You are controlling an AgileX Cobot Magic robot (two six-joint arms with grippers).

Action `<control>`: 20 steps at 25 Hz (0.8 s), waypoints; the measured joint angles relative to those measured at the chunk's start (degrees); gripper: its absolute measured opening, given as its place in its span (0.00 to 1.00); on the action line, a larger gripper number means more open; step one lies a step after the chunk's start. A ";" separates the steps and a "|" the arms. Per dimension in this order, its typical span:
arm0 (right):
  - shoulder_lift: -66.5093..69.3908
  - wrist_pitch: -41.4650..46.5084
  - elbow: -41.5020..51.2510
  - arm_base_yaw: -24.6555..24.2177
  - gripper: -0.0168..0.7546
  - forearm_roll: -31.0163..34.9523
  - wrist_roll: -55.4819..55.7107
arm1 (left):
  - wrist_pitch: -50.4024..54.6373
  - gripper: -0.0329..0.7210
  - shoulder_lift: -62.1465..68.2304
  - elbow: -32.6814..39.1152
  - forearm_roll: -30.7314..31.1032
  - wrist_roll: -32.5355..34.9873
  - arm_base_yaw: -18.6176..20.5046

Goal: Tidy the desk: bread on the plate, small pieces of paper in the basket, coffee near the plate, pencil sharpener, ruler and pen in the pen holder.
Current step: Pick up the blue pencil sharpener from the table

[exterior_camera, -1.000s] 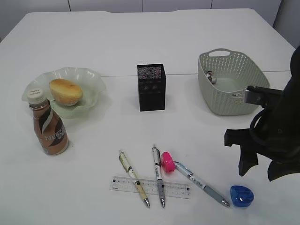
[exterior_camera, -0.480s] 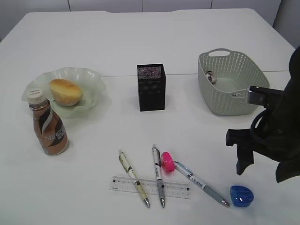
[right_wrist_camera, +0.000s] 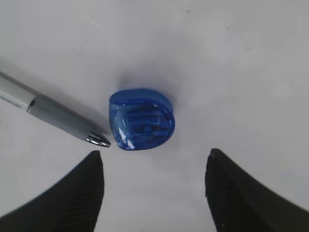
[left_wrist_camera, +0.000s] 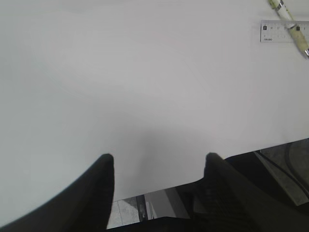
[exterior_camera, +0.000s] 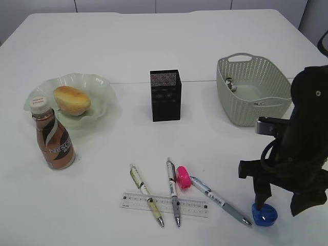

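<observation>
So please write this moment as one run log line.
right gripper: open, above blue sharpener | left gripper: open, empty | bread: on plate

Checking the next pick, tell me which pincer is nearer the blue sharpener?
Right. The right pincer hovers open just over the blue sharpener; the left pincer is far off over bare desk.

ruler [left_wrist_camera: 285, 32]: left wrist view's right edge cuts it; only one end shows
cream pen [left_wrist_camera: 292, 13]: cut by the top and right edges there
grey pen [right_wrist_camera: 50, 113]: barrel runs off the right wrist view's left edge
blue sharpener [exterior_camera: 264, 213]: partly behind the right arm in the exterior view
basket [exterior_camera: 246, 110] contents: small dark-and-white bits, too small to tell
</observation>
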 joint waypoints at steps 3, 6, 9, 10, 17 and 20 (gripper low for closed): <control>0.00 -1.76 0.00 0.00 0.67 0.00 -0.26 | 0.00 0.61 0.00 0.00 -0.22 0.00 0.00; 0.00 -3.94 0.00 0.00 0.66 0.00 -0.25 | 0.00 0.61 0.00 0.00 -0.56 0.00 0.00; 0.00 -4.48 0.00 0.00 0.66 0.00 -0.38 | 0.00 0.61 0.00 0.00 -0.90 0.00 0.00; 0.00 -4.62 0.00 0.00 0.66 -0.12 -0.38 | 0.00 0.61 0.00 0.00 -1.16 0.00 0.00; 0.60 -6.03 0.00 0.00 0.66 -0.24 -0.52 | 0.04 0.61 0.00 0.00 -1.43 0.00 0.00; 2.40 -5.93 0.00 0.00 0.66 -0.13 -0.52 | 0.04 0.61 0.00 0.00 -1.53 0.00 0.00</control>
